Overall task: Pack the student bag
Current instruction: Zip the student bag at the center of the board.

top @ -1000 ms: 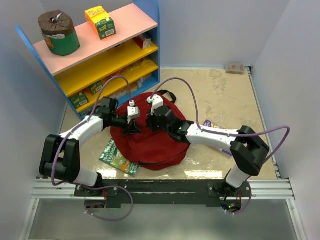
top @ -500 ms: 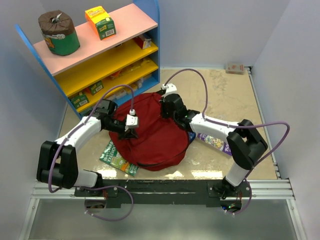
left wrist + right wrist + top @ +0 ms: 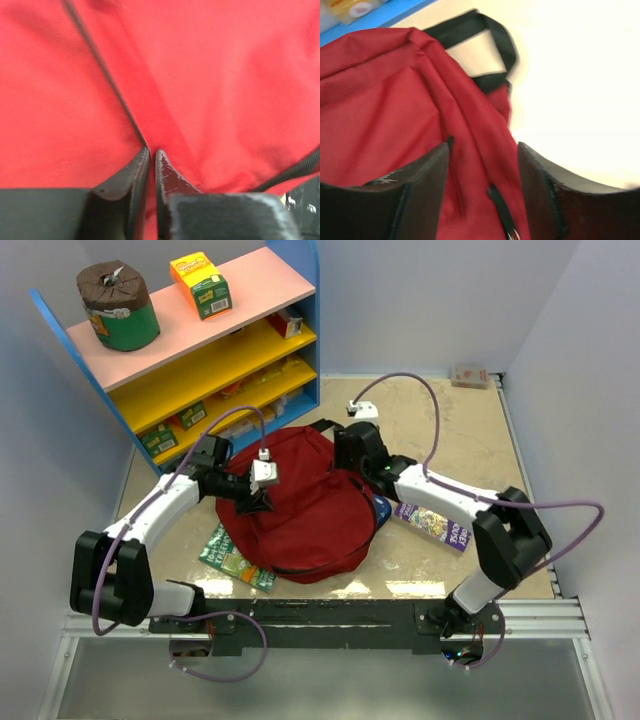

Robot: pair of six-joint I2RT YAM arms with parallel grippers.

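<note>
The student bag (image 3: 305, 515), a dark-red backpack, lies in the middle of the table with its black handle (image 3: 496, 37) towards the shelf. My left gripper (image 3: 259, 502) rests on the bag's left side. In the left wrist view red cloth (image 3: 225, 75) fills the frame, and the left gripper (image 3: 151, 151) has its jaws almost together, pinching a thin fold of it. My right gripper (image 3: 346, 456) hovers over the bag's top right. In the right wrist view the right gripper (image 3: 483, 146) stands open astride red fabric (image 3: 380, 100) and a black zipper pull (image 3: 500, 205).
A green book (image 3: 232, 556) pokes out from under the bag's near left edge. A purple book (image 3: 432, 524) lies to its right, with something blue (image 3: 383, 507) at the bag's edge. A blue shelf unit (image 3: 190, 350) stands at the back left, and a small box (image 3: 470, 375) at the far right.
My right gripper has moved away from me to the bag's top near the handle, and its jaws have opened. The bag has kept much the same shape. The left gripper has shifted only slightly.
</note>
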